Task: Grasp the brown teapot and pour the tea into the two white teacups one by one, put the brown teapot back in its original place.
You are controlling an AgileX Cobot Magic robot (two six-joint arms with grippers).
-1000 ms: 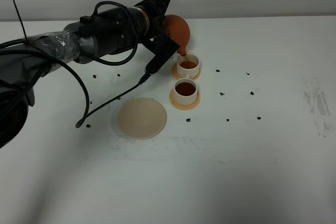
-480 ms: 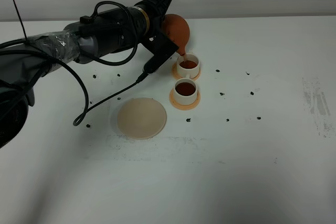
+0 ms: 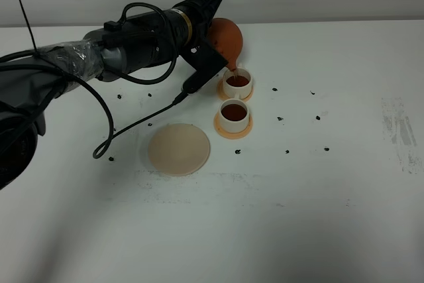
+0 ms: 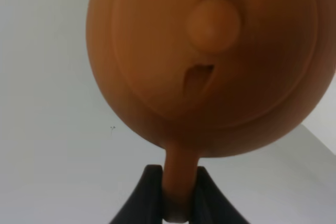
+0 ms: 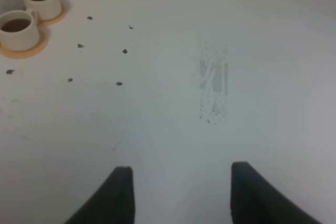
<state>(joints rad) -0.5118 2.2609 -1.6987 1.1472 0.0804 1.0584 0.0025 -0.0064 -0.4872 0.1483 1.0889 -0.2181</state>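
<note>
My left gripper (image 4: pixel 176 192) is shut on the straight handle of the brown teapot (image 3: pixel 226 39), which is tilted with its spout over the far white teacup (image 3: pixel 236 83). Tea runs from the spout into that cup. In the left wrist view the teapot (image 4: pixel 210 61) fills the frame, lid knob towards the camera. The near white teacup (image 3: pixel 234 114) holds dark tea. Both cups stand on orange coasters (image 3: pixel 232 127). The pale beige disc (image 3: pixel 178 148) lies bare to the near left. My right gripper (image 5: pixel 181 192) is open and empty over bare table. That view shows both cups (image 5: pixel 18 29) far off.
The left arm's black cable (image 3: pixel 126 130) hangs down to the table left of the beige disc. Small dark specks (image 3: pixel 288 151) are scattered around the cups. A scuffed grey patch (image 3: pixel 401 130) marks the table at the right.
The teapot and left gripper have shifted slightly right while the pour into the far cup goes on. The hanging cable has swung a little.
</note>
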